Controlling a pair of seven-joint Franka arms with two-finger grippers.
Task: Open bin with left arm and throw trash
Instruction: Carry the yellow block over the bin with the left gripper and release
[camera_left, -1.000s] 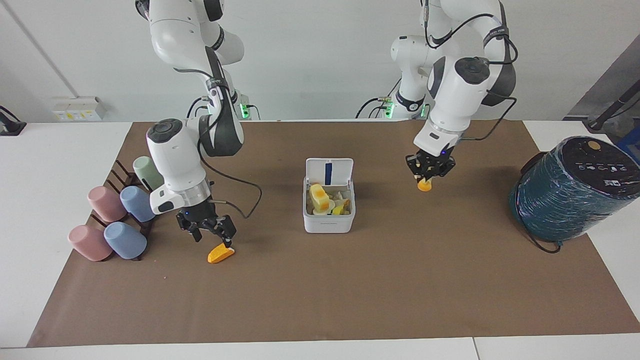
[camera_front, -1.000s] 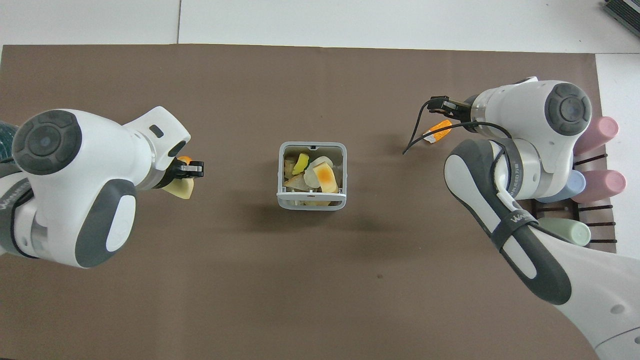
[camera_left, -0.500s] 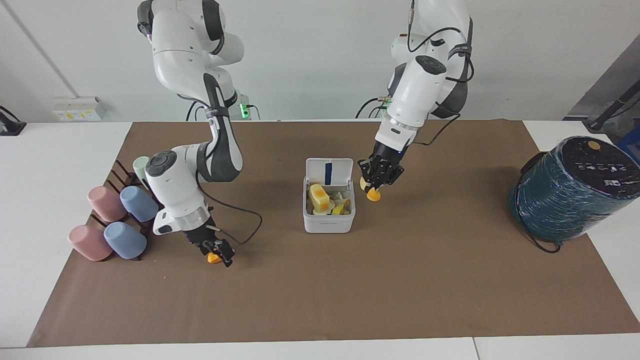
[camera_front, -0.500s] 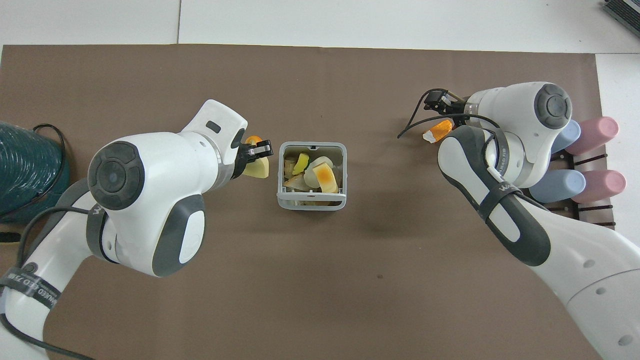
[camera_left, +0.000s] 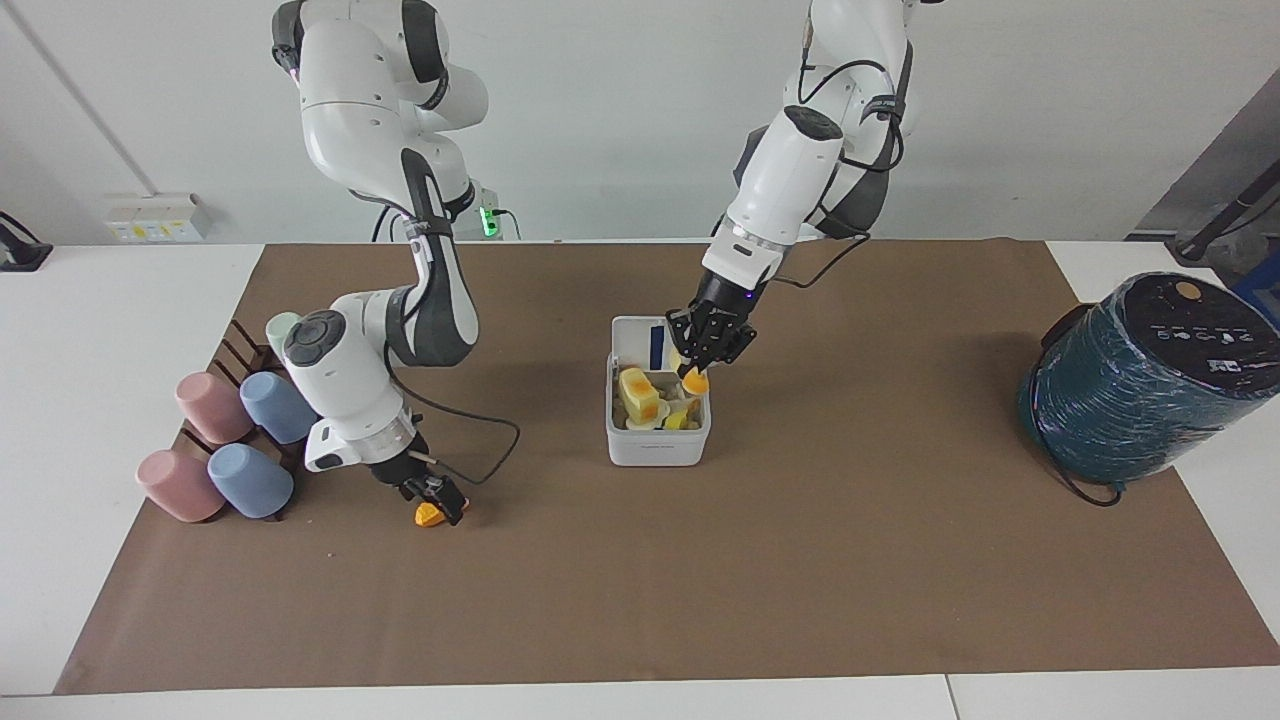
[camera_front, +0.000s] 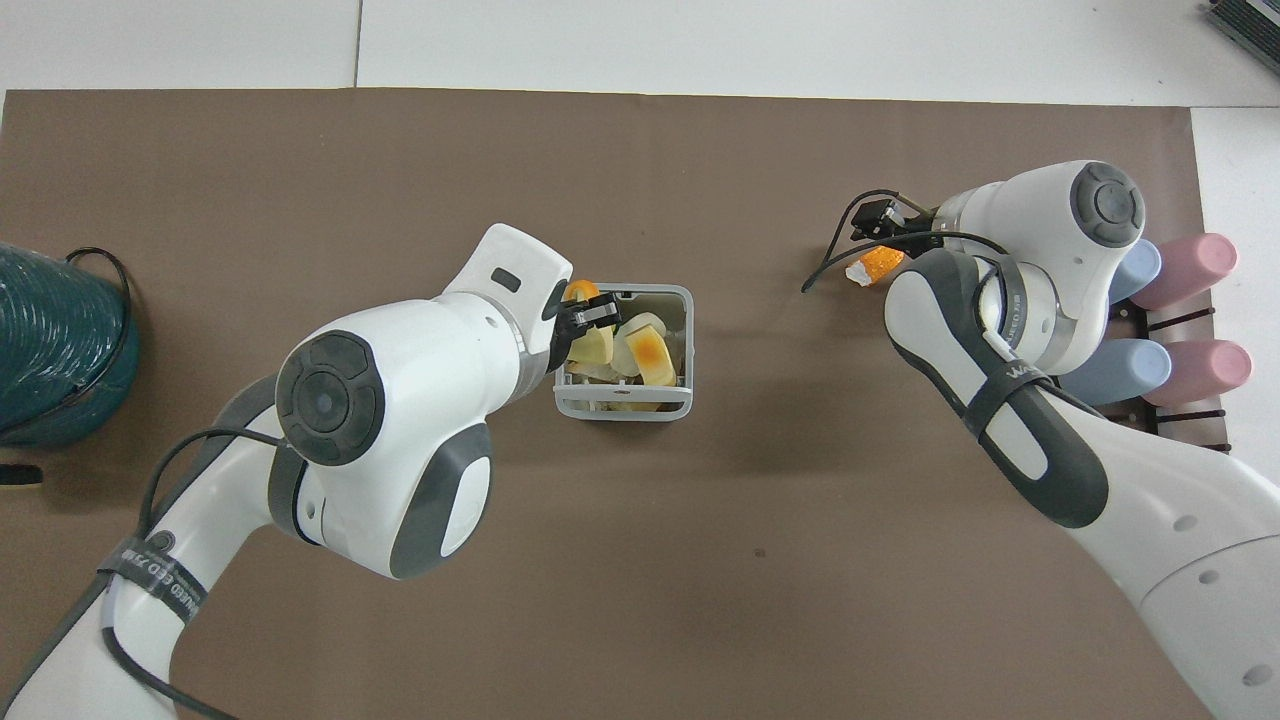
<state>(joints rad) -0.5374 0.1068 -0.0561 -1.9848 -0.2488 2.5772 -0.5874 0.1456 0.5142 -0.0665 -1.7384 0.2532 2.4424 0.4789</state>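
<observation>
The white bin (camera_left: 657, 446) stands mid-mat with its lid (camera_left: 655, 337) open and upright, and it holds several yellow and orange chunks. It also shows in the overhead view (camera_front: 622, 408). My left gripper (camera_left: 703, 362) is shut on a yellow-orange trash chunk (camera_left: 696, 382) and holds it just over the bin's opening, at the edge toward the left arm's end. In the overhead view the left gripper (camera_front: 592, 312) holds that chunk (camera_front: 590, 346). My right gripper (camera_left: 438, 497) is down at an orange chunk (camera_left: 427, 517) on the mat. The right gripper (camera_front: 882, 228) and that chunk (camera_front: 874, 265) also show in the overhead view.
A large dark-teal wrapped cylinder (camera_left: 1140, 385) stands at the left arm's end of the table, with a black cable by it. Several pastel cups (camera_left: 245, 440) lie on a dark rack at the right arm's end, close beside the right arm.
My left gripper carried its chunk sideways from over the mat to over the bin. My right gripper came down from above the orange chunk onto it and has stayed there.
</observation>
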